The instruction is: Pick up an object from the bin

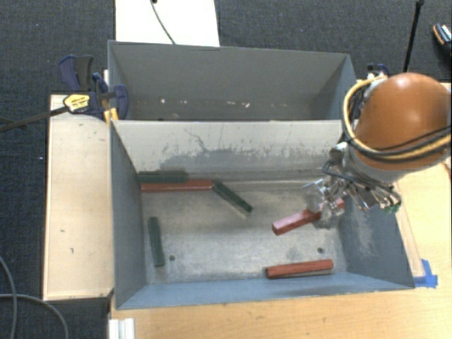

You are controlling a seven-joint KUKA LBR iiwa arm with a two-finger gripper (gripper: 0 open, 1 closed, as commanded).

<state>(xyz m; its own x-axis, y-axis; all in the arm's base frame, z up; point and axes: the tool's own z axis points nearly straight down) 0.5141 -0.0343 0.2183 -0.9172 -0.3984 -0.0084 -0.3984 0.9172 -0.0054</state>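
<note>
The claw (pixel 323 210) is hanging low over the right part of the floor of the grey metal bin (pixel 233 143), and whether it is apart or together cannot be told, since the metal parts there are running into one another. The right end of a pale red, flat rectangular bar (pixel 291 223) is reaching in under the claw, touching or nearly touching it, while the rest of the bar is slanting down to the left across the bin floor. Above the claw, the round orange-brown cover (pixel 402 111) on the robot's wrist is sitting over the bin's right wall, with yellow and black cables looping around it. A darker red bar (pixel 299 268) is lying flat near the front wall, just below the claw and apart from it. Farther left, a short dark green bar (pixel 233 197) is lying at a slant near the middle, a long brownish-red bar (pixel 176 185) is resting along the foot of the back wall, and a slim dark green bar (pixel 155 241) is lying by the left wall. The bin is standing on a light tan counter (pixel 282 320), with dark grey carpet (pixel 42 34) spreading around it.
</note>
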